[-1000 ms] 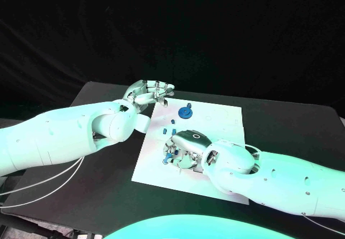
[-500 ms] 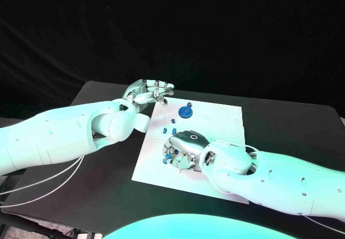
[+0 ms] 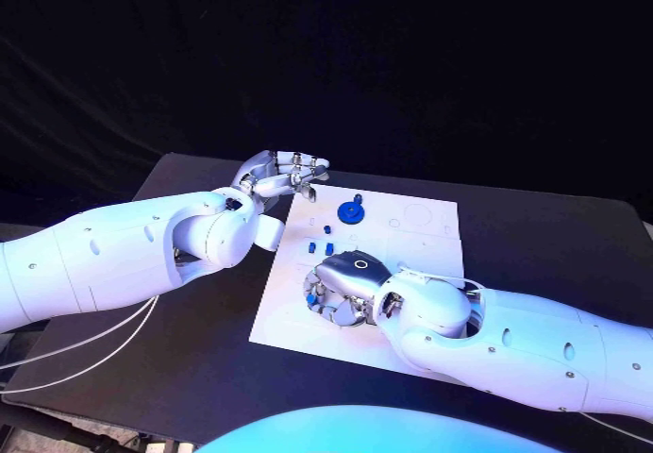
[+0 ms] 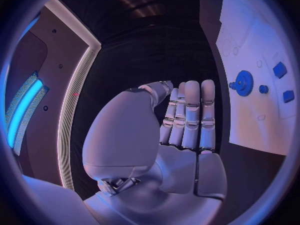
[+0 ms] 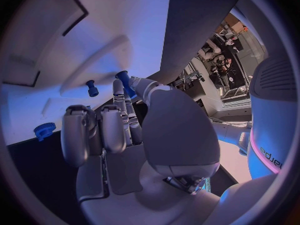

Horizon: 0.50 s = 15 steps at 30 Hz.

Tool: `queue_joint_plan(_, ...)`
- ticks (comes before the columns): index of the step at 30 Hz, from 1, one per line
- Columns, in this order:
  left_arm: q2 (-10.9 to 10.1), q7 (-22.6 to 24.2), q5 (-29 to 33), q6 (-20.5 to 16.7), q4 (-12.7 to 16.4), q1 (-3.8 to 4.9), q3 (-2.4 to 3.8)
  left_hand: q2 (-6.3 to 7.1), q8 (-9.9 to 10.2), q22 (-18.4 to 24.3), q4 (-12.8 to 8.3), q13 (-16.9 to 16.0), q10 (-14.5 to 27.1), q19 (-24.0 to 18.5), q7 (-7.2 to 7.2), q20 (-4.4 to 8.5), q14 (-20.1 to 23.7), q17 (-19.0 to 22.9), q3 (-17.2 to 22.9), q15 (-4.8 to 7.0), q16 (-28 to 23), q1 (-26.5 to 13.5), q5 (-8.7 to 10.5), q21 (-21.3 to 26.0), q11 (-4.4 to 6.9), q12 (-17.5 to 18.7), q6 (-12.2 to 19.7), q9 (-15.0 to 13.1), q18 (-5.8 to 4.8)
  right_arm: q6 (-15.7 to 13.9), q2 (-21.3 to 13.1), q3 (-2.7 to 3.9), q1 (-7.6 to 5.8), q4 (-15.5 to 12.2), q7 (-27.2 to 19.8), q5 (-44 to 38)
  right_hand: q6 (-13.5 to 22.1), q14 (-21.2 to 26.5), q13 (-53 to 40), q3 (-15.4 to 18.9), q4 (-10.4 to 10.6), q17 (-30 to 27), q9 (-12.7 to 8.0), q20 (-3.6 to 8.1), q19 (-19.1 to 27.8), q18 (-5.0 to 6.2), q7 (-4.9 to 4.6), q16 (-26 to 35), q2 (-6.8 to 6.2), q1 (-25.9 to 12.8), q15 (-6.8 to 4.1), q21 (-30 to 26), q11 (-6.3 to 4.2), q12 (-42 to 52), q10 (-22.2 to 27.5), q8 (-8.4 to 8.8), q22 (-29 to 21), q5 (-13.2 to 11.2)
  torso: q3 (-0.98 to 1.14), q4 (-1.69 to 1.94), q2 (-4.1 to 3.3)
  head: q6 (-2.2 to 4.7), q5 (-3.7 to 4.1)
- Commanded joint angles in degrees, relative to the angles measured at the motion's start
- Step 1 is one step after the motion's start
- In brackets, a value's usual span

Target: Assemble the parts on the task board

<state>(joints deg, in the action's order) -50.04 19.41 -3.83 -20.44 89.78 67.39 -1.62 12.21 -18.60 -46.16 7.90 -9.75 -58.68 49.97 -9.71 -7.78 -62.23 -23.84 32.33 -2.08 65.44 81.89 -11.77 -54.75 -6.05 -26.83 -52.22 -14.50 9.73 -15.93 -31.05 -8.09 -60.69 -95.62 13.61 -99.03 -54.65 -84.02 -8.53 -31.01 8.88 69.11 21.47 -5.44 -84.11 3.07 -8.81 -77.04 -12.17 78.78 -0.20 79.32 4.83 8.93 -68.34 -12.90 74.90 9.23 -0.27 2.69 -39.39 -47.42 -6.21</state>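
The white task board [image 3: 412, 238] lies mid-table. A blue gear [image 3: 353, 212] stands on its far part, with small blue blocks [image 3: 317, 247] a little nearer. My right hand [image 3: 347, 281] hovers low over the board's near left area. It pinches a small blue peg [image 5: 124, 82] between thumb and fingertip. Another blue peg [image 5: 92, 88] stands on the board [image 5: 125, 15] just beside it, and the gear [image 5: 44, 130] is further off. My left hand [image 3: 280, 175] is raised at the board's far left corner, fingers straight and holding nothing [image 4: 187, 120]. The gear [image 4: 242, 80] and blocks [image 4: 279, 69] lie off to its side.
The black table [image 3: 204, 321] surrounds the board, with bare room left of it and on the far right. My left forearm [image 3: 123, 255] reaches over the table's left side. My right forearm [image 3: 517, 349] covers the board's near right corner.
My right hand has edged slightly leftward over the board with the peg. The left hand has stayed where it was.
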Motion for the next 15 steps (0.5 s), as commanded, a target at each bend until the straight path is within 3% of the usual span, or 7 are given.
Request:
queue_joint_plan(1, 0.0, 0.3, -0.2, 0.9, 0.1, -0.08, 0.04, -0.28, 0.0, 0.0, -0.3, -0.1, 0.4, 0.4, -0.22, 0.03, -0.1, 0.1, 0.0, 0.1, -0.2, 0.1, -0.1, 0.2, 0.13, -0.2, 0.1, 0.0, 0.78, 0.6, 0.1, -0.04, 0.11, 0.0, 0.4, -1.6, 1.3, -1.5, -0.1, 0.3, 0.0, -0.1, -0.4, -0.46, -1.0, -0.63, 0.0, 0.0, -0.46, -0.5, 0.32, -0.4, -0.07, -0.3, 0.6, 0.89, 10.7, -0.3, 0.02, 0.01, 0.04, -0.06, 0.02)
queue_joint_plan(4, 0.0, 0.2, -0.2, 0.9, 0.1, -0.08, 0.04, -0.28, 0.0, 0.0, -0.3, -0.1, 0.4, 0.4, -0.22, 0.03, -0.1, 0.1, 0.0, 0.1, -0.2, 0.1, -0.1, 0.2, 0.13, -0.2, 0.1, 0.0, 0.78, 0.1, 0.0, -0.05, 0.14, -0.1, 0.4, -1.6, 2.6, -1.5, -0.3, 0.3, 0.0, 0.0, -0.7, -0.55, -0.9, -0.6, 0.11, 0.0, -0.79, -0.7, 0.31, -0.4, -0.14, -0.4, 0.9, 1.74, 10.7, -0.4, 0.02, 0.01, 0.04, -0.06, 0.02)
queue_joint_plan(12, -0.1, 0.2, -0.2, 1.0, 0.2, -0.08, 0.04, -0.28, 0.0, 0.0, -0.3, -0.1, 0.4, 0.4, -0.22, 0.03, -0.1, 0.1, 0.0, 0.1, -0.2, 0.1, -0.1, 0.2, 0.13, -0.2, 0.1, 0.0, 0.78, -2.3, -0.4, -0.05, 0.34, -0.5, 0.6, -2.1, 2.8, -1.5, -0.3, 0.4, 0.0, -0.2, -0.7, -0.55, -0.8, -0.54, 0.11, 0.1, -0.89, -0.9, 0.3, -0.7, -0.12, -0.4, 1.0, 1.83, 10.6, -0.5, 0.06, 0.0, -0.04, -0.03, 0.01)
queue_joint_plan(15, -0.1, 0.1, -0.2, 1.0, 0.2, -0.08, 0.04, -0.31, 0.0, 0.0, -0.3, -0.1, 0.4, 0.4, -0.21, 0.03, -0.1, 0.1, 0.0, 0.11, -0.2, 0.1, -0.11, 0.2, 0.14, -0.3, 0.1, 0.0, 0.78, -4.1, -0.7, -0.05, 0.41, -1.0, 0.6, -2.2, 5.3, -1.4, -0.7, 0.9, 0.4, -0.4, -1.2, -0.44, -0.7, -0.46, 0.24, 0.3, -1.46, -1.7, 0.02, -1.0, -0.52, -0.2, 1.4, 3.26, 10.6, -1.5, 0.04, 0.0, 0.0, -0.03, 0.01)
